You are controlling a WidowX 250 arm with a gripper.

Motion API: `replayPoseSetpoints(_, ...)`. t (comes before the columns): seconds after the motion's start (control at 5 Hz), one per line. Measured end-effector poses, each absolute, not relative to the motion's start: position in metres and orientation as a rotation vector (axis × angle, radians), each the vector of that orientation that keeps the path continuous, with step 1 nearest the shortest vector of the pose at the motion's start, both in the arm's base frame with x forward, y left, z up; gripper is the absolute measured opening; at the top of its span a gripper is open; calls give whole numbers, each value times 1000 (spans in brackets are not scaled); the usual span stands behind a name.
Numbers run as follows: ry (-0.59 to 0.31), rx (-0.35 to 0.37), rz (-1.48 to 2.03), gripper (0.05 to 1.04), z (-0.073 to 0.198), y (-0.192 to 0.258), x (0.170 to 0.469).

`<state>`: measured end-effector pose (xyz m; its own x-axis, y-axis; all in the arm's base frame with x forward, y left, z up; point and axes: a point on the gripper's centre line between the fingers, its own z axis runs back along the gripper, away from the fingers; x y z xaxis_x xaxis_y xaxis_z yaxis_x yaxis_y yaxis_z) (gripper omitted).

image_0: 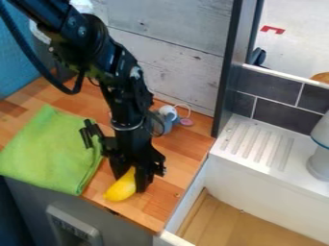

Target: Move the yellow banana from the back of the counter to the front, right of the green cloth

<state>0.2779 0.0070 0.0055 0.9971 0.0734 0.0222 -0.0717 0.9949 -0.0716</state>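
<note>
The black gripper (132, 184) is seen low over the front part of the wooden tabletop (168, 197), where its fingers are pointed downward. They are set partly closed, and the narrower upper end of a yellow object (120, 190) is held between them. The object is tilted, with its rounded, wider end directed toward the front edge of the tabletop, close to the corner beside the white sink unit (260, 180). Whether its lower end is supported by the wood cannot be told

To the left, a bright green cloth (48, 149) is spread over the tabletop, its front part carried to the edge. Behind the arm, near the foot of the pale plank wall (177, 65), a small blue and white item (168, 119) is placed, with a thin loop and a pink piece (186, 122) beside it. On the right, a ridged draining surface (257, 144) is formed in the top of the sink unit, below dark tiles (276, 103), and a white, blue-ringed object (320, 161) is cut off by the right edge of the view. Below the tabletop, a pale rectangular fitting (74, 228) is mounted on the grey front panel (29, 199)
</note>
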Motion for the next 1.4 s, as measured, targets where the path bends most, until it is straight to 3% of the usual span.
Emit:
replayPoseSetpoints(0.2, 21, -70, 89, 588, 2, 6, 274)
replayPoseSetpoints(0.4, 80, -58, 93, 887, 3, 3, 266)
replayPoseSetpoints(0.6, 29, -68, 71, 1014, 29, 2, 271)
replayPoseSetpoints(1.0, -133, -98, 17, 1005, 93, 11, 304)
replayPoseSetpoints(1.2, -215, -64, -30, 1005, 113, 27, 337)
replayPoseSetpoints(1.4, -236, -44, -61, 1005, 118, 45, 356)
